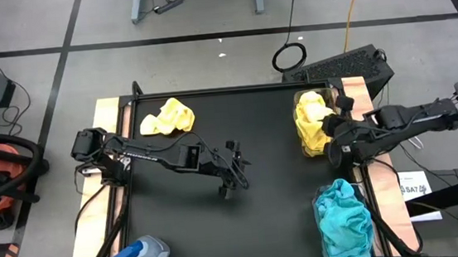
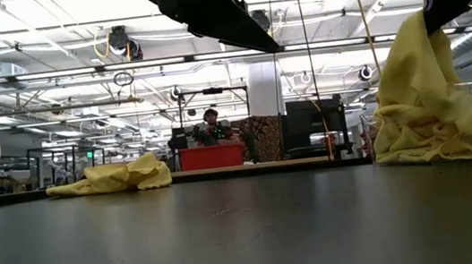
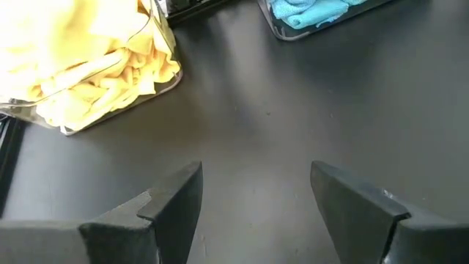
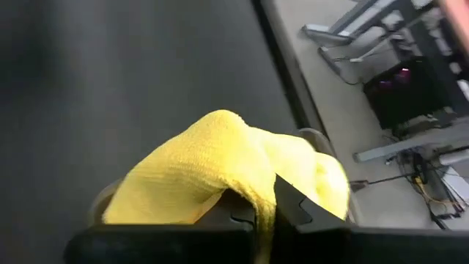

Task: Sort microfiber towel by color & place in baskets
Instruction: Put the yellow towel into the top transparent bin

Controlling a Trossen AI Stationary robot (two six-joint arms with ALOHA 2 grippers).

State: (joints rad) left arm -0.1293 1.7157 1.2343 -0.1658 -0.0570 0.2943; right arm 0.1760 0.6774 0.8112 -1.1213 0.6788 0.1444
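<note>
Right gripper [image 1: 335, 129] is clamping a yellow towel [image 4: 220, 161] over the clear basket [image 1: 299, 97] of yellow towels at the worktop's [image 1: 269, 208] right edge near the far corner. Left gripper [image 1: 232, 181] is hanging mid-worktop, fingers [image 3: 168, 202] apart and holding nothing. Another yellow towel [image 1: 168, 117] is lying near the far left corner. Teal towels [image 1: 343, 218] are filling the second basket [image 3: 282, 31] by the near right corner.
</note>
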